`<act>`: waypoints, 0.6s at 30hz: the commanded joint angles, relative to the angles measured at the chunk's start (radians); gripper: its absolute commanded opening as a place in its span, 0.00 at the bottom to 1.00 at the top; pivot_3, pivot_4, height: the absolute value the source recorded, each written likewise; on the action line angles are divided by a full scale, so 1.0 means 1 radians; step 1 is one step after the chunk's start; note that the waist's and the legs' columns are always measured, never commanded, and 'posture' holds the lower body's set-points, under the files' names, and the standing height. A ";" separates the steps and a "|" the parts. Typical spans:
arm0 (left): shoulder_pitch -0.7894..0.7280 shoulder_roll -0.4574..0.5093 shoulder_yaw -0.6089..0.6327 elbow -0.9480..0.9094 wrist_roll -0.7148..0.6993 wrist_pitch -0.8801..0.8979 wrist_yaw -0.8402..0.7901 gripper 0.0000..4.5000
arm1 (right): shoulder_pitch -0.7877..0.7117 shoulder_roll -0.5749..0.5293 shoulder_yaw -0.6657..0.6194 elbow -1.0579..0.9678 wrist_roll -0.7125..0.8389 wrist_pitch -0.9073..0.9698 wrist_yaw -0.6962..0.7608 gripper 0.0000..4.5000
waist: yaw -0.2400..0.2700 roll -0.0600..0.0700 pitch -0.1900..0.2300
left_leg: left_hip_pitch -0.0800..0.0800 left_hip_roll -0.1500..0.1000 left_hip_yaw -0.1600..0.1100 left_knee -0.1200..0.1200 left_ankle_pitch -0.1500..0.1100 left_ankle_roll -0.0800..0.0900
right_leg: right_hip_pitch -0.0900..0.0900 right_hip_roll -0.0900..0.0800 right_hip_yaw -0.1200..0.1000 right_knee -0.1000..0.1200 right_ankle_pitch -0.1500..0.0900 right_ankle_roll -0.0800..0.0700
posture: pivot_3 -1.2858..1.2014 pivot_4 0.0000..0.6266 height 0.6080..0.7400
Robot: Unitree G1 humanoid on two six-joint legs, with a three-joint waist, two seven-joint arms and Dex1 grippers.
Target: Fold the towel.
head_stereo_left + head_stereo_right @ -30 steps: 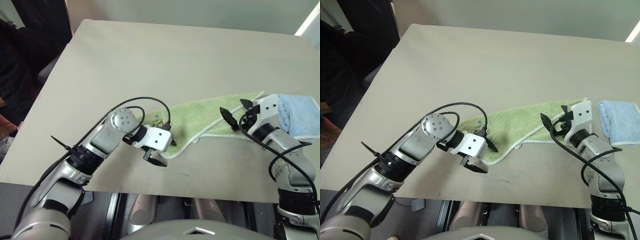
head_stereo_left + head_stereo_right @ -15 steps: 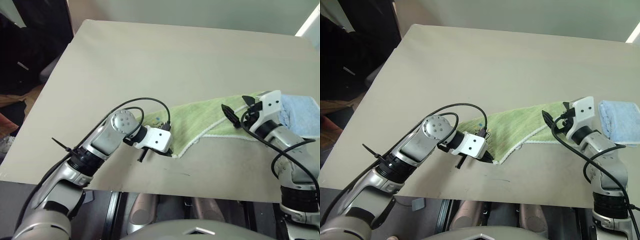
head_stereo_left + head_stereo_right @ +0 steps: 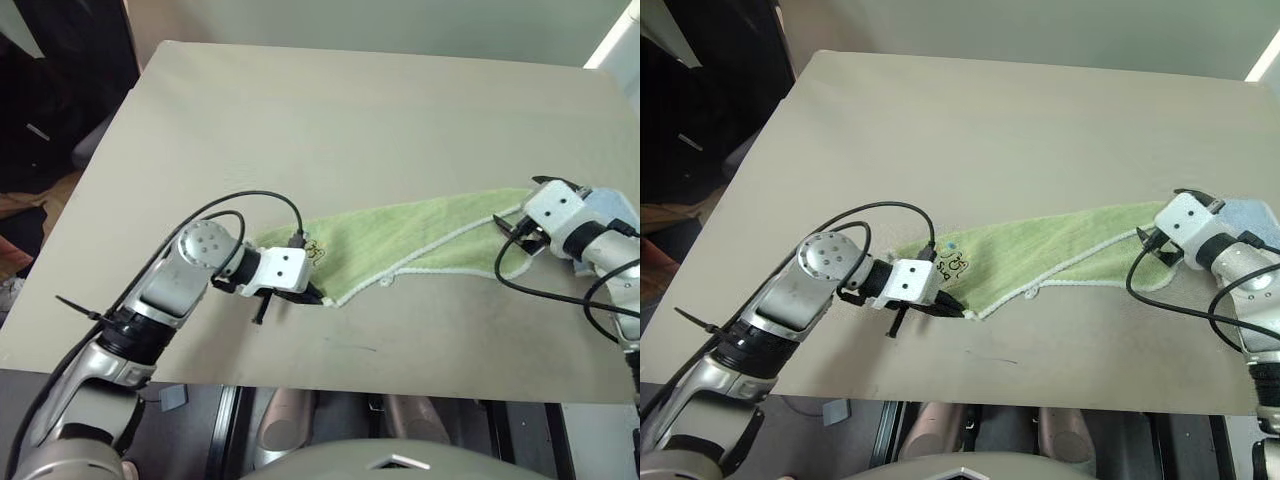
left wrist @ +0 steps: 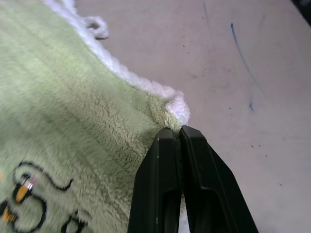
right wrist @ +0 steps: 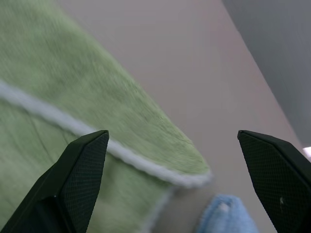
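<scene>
The tabletop offers unobstructed room across the upper half of the frame and along the lower edge. The towel spans the centre-right band. A light blue folded towel occupies the right edge, just beside the right gripper. The left gripper blocks the lower centre-left.

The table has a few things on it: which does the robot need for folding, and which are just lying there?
Part of the job:
- green towel
- left gripper, shut on the towel's corner
- right gripper, open over the towel's other end

Just lying about:
- small blue folded towel
- table
</scene>
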 commanded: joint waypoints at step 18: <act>0.037 0.009 0.032 -0.031 0.003 -0.011 0.066 0.02 | -0.150 -0.177 0.127 0.287 -0.279 -0.429 0.072 1.00 | 0.003 0.000 0.000 | 0.000 0.001 0.001 0.001 -0.006 0.007 | 0.000 0.000 -0.001 0.000 0.003 -0.009 | 0.52 0.24 0.97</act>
